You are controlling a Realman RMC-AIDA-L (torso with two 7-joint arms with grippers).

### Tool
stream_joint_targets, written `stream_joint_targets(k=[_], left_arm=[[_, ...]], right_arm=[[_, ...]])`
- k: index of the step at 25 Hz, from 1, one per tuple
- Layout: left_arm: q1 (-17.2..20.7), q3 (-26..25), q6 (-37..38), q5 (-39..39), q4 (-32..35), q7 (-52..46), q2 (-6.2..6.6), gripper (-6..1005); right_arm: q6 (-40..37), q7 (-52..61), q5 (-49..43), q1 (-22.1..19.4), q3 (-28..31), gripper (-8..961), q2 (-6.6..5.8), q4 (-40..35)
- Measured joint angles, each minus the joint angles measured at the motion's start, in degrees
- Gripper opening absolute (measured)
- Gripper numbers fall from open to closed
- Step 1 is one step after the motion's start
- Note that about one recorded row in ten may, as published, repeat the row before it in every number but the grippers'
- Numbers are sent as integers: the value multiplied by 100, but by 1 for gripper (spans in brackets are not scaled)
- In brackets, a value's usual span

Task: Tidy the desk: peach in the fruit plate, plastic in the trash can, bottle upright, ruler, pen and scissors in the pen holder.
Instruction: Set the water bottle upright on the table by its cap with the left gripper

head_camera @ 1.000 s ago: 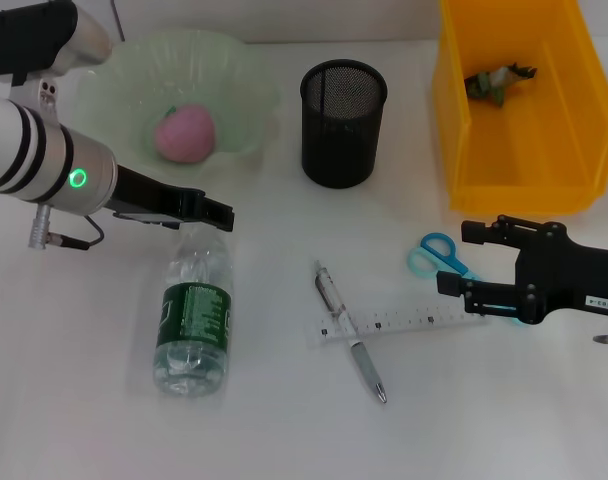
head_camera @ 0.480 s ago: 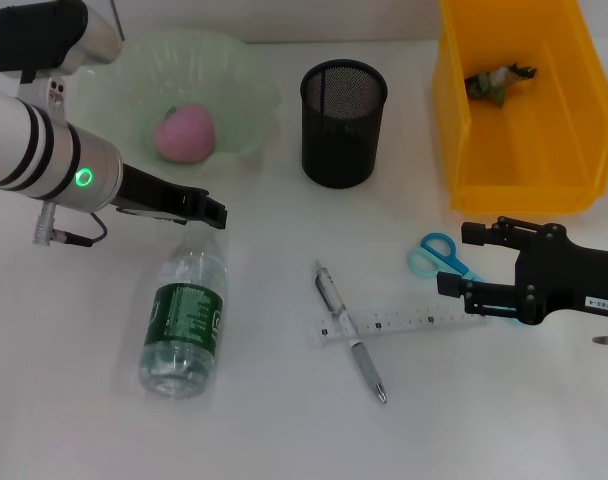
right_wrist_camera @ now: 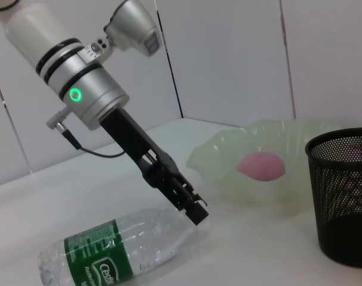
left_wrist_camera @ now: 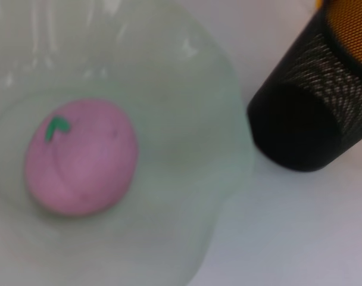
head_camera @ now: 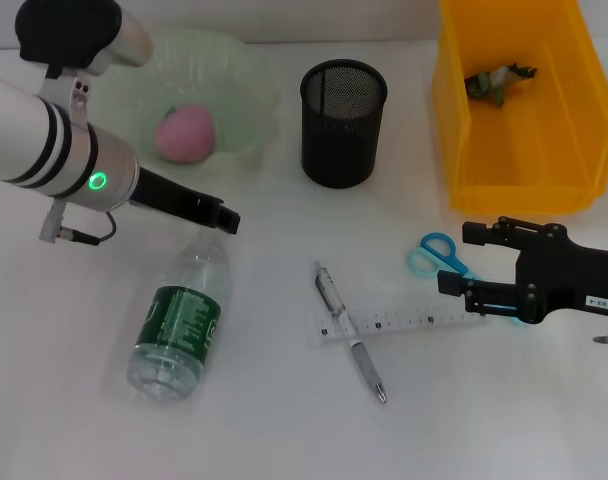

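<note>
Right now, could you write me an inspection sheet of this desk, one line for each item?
Surface: white desk, no spill seen.
Peach: in the green fruit plate.
Plastic scrap: in the yellow trash can.
Bottle: lying on its side, cap end under the left end effector.
Pen holder: upright, nothing seen in it.
Pen: lying across the ruler.
Scissors: flat on the desk, partly hidden by the right end effector.
Clutter: nothing seen.
End effectors: left at the bottle's cap end; right over the scissors, open.
Cables: one short cable on the left arm.
Surroundings: pale wall panels.
</note>
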Motion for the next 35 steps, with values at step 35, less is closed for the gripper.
stream_joint_targets(k=[35], left_arm=[[1513, -1017, 599, -1943, 2144, 3931, 42, 432]], right_arm=[[-82, 678, 0, 104, -27, 780, -9, -329]])
